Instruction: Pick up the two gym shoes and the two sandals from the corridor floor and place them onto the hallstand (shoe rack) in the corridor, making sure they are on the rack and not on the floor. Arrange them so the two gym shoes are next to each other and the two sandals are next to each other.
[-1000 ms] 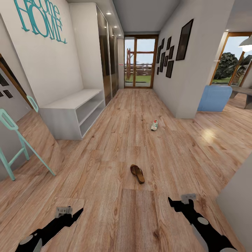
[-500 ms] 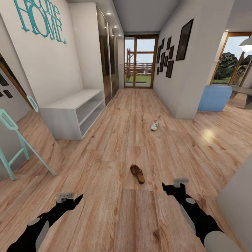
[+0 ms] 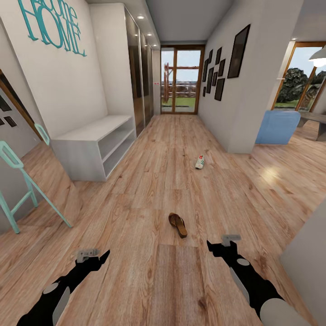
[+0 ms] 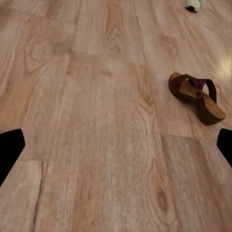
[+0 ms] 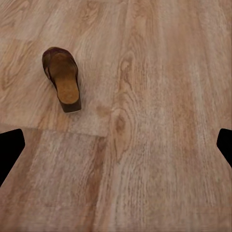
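Your corridor floor (image 3: 149, 190) of wood planks runs to a glass door (image 3: 179, 80); one sandal (image 3: 178, 224) lies ahead (both claws spread, empty).

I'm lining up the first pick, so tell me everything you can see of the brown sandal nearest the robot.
The sandal is a dark brown slip-on, leather by its look, with a wide strap across the front and a tan footbed. It lies alone, sole down and upright, on the wood-plank floor, ahead of the robot and between its two arms, nearer the right gripper. Only the floor touches it. Its strapped end points away from the robot.
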